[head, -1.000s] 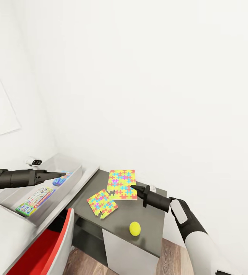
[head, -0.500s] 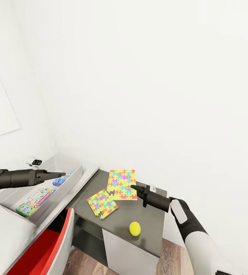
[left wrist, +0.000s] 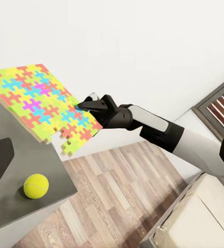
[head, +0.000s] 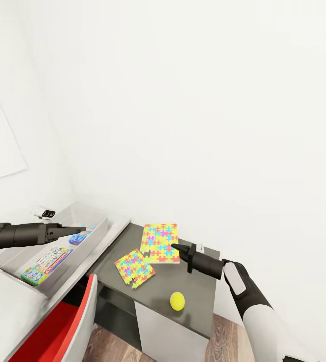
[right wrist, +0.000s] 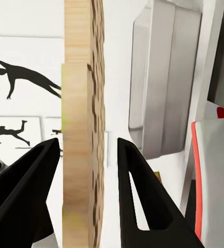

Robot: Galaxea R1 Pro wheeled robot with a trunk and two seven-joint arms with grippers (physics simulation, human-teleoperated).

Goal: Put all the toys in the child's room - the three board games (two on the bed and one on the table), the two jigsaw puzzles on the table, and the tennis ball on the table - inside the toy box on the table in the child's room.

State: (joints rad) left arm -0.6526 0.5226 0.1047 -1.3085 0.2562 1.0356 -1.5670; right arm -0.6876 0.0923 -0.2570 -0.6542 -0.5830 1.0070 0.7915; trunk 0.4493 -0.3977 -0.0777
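Done: two board games (head: 47,264) lie in the toy box (head: 98,232), under my left end effector (head: 80,230); a small blue box sits near its tip.
Left: large jigsaw puzzle (head: 159,243) in my right end effector, small jigsaw puzzle (head: 134,268) and tennis ball (head: 177,300) on the dark cabinet (head: 203,301) beside the desk (head: 113,236).
Right end effector (head: 175,247): fingers straddling the large puzzle's edge, holding it up.
Left end effector state: I cannot tell.
Ball: near the right end effector, toward me.
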